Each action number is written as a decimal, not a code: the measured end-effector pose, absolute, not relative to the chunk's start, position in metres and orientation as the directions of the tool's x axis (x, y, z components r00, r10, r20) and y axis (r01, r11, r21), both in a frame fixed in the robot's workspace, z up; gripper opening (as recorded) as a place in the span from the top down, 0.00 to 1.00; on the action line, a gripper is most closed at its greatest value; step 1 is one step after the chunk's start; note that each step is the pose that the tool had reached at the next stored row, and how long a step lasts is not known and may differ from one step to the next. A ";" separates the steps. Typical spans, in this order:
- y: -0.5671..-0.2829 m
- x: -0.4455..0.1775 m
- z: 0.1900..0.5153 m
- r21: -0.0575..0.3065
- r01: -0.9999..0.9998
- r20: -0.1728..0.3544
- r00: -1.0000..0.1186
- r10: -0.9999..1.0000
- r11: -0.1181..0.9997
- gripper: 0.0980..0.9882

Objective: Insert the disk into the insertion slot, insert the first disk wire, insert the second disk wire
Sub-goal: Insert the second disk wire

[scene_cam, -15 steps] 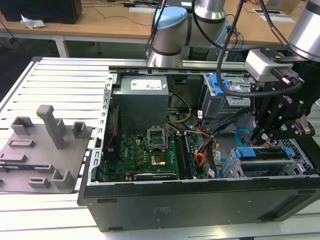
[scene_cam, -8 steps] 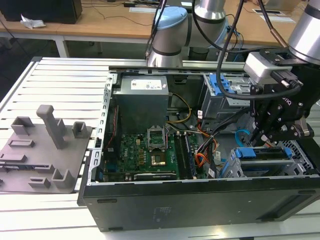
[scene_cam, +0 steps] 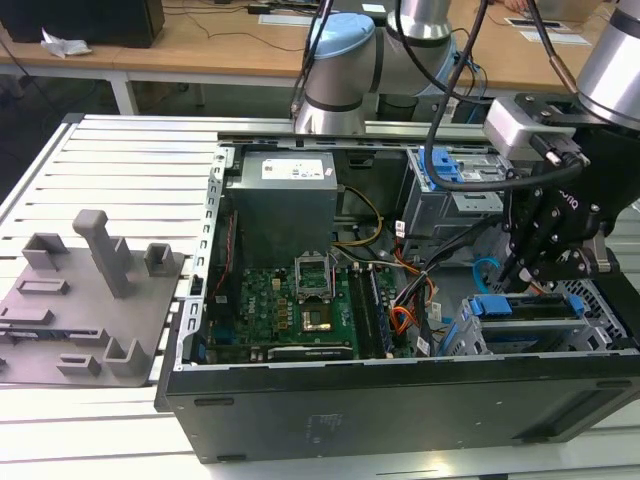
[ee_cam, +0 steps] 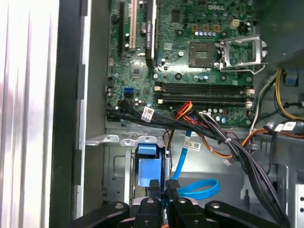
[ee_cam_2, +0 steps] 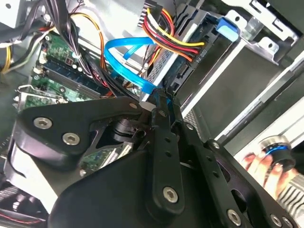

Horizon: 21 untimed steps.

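The disk [scene_cam: 530,305] sits in the insertion slot [scene_cam: 600,310] at the exterior view's right. The gripper [ee_cam_2: 159,95] has its fingers pinched narrow on the light-blue second disk wire [ee_cam_2: 126,59], beside the red-and-orange first disk wire [ee_cam_2: 173,40], already plugged in, it seems.

My gripper [ee_cam_2: 161,102] is black. The cable [ee_cam_2: 124,59] is light blue, the wire bundle [ee_cam_2: 167,34] red, orange and yellow. The motherboard [ee_cam: 190,52] is green.

Exterior view high, oblique; wrist views close, sharing motherboard [ee_cam: 190,57].
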State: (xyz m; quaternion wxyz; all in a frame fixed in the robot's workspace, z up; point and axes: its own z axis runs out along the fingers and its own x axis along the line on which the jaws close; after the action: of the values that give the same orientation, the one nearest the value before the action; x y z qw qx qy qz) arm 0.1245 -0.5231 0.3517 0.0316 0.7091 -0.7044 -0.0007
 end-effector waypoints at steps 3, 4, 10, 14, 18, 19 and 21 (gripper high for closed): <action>-0.523 0.124 0.352 0.046 -0.998 0.044 -0.047 -0.998 0.049 0.93; -0.523 0.124 0.352 0.046 -0.997 0.044 -0.063 -0.997 0.064 0.93; -0.523 0.124 0.351 0.046 -0.978 0.044 -0.203 -0.978 0.205 0.93; -0.523 0.124 0.351 0.046 -0.960 0.044 -0.274 -0.961 0.276 0.93; -0.523 0.124 0.351 0.046 -0.959 0.044 -0.279 -0.959 0.281 0.93; -0.523 0.124 0.351 0.046 -0.959 0.044 -0.279 -0.959 0.281 0.93; -0.523 0.125 0.351 0.046 -0.959 0.043 -0.277 -0.960 0.279 0.93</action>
State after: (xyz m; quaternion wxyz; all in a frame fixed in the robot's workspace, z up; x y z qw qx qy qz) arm 0.1254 -0.5231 0.3512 0.0312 0.6004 -0.7990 -0.0053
